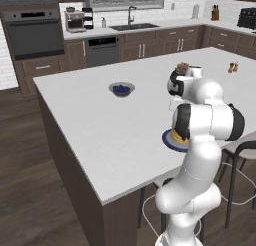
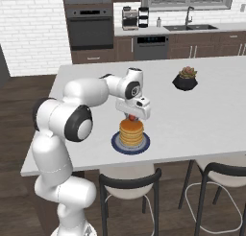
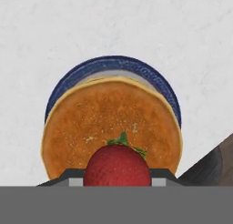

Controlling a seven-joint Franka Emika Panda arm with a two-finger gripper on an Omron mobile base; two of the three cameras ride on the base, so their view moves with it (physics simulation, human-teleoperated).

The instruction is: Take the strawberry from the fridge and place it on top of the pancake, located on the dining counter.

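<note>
My gripper [image 2: 131, 116] is shut on the strawberry [image 2: 131, 118], a small red berry with a green top. It hangs just above the pancake [image 2: 131, 132], a golden stack on a dark-blue plate [image 2: 116, 144] near the front edge of the dining counter [image 2: 202, 115]. In the hand view the strawberry [image 3: 117, 166] sits between my fingertips [image 3: 74, 178] over the near part of the pancake [image 3: 111, 120], with the plate [image 3: 113, 63] ringing it. From the left base view my arm covers most of the pancake [image 1: 175, 136]. The fridge is out of view.
A grey bowl of blue berries [image 1: 121, 89] stands mid-counter. A dark potted plant [image 2: 185, 79] sits to the right of the pancake, and two small shakers [image 1: 232, 67] farther off. Black stools [image 2: 129, 182] stand under the counter's near edge.
</note>
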